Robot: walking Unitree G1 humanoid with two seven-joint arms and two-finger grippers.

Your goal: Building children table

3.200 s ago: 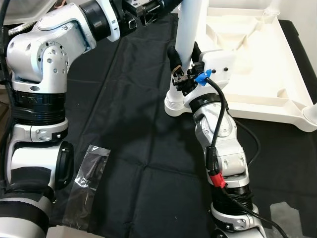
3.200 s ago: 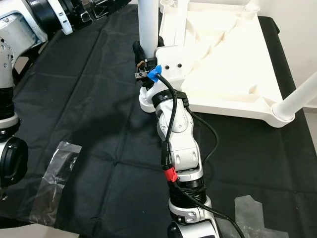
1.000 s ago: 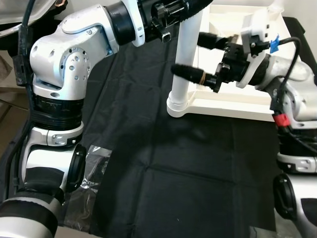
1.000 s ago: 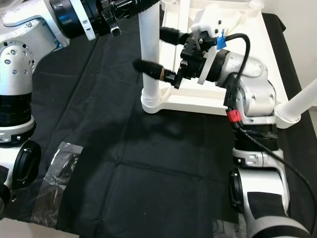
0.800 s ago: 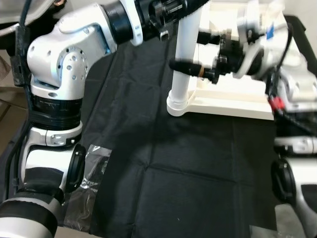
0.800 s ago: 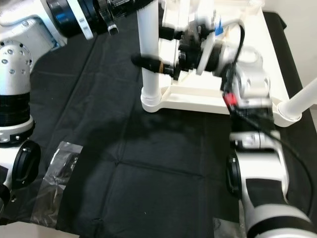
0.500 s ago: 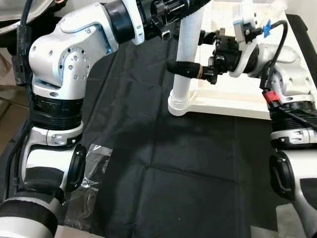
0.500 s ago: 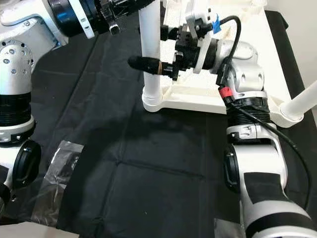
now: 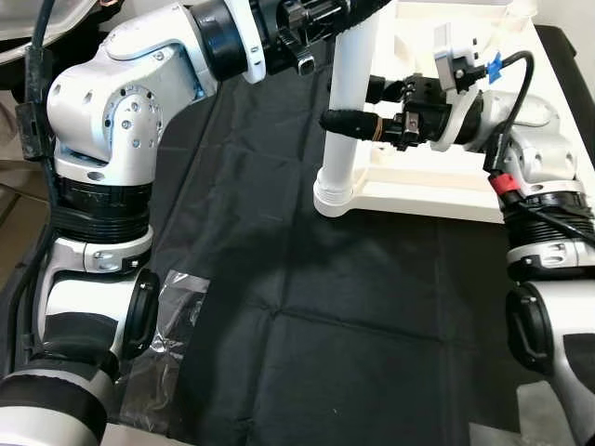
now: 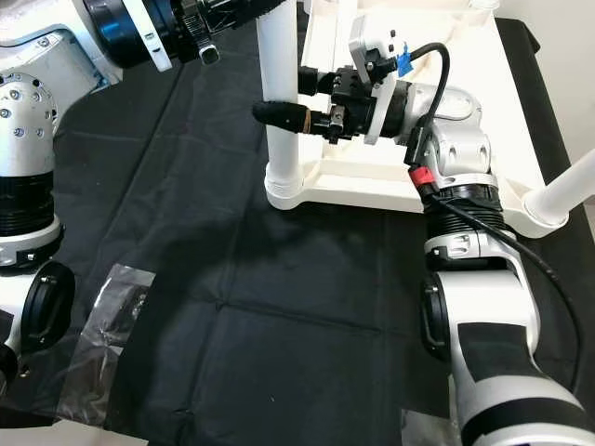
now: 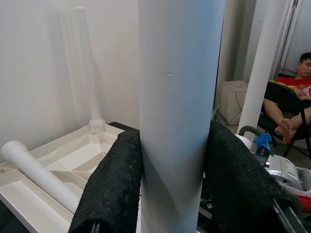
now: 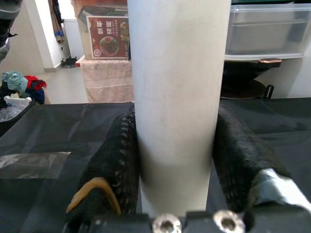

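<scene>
A white plastic table top (image 9: 465,177) lies upside down on a black cloth (image 9: 307,307). One white table leg (image 9: 346,121) stands upright in its near left corner socket. My left gripper (image 9: 325,17) is shut on this leg high up; the left wrist view shows the leg (image 11: 177,121) pressed between both black fingers (image 11: 109,184). My right gripper (image 9: 358,104) grips the same leg lower down, from the right. In the right wrist view both fingers (image 12: 109,170) press against the leg (image 12: 177,97).
A second leg (image 10: 567,190) stands tilted in the near right corner. Another leg (image 11: 39,174) lies inside the table top. A clear plastic bag (image 9: 163,316) lies at the cloth's near left edge. A person (image 11: 291,97) sits in a chair beyond.
My right gripper was already at the leg, turned round to its right side with fingers spread and has closed on the leg. The left gripper kept its hold at the top.
</scene>
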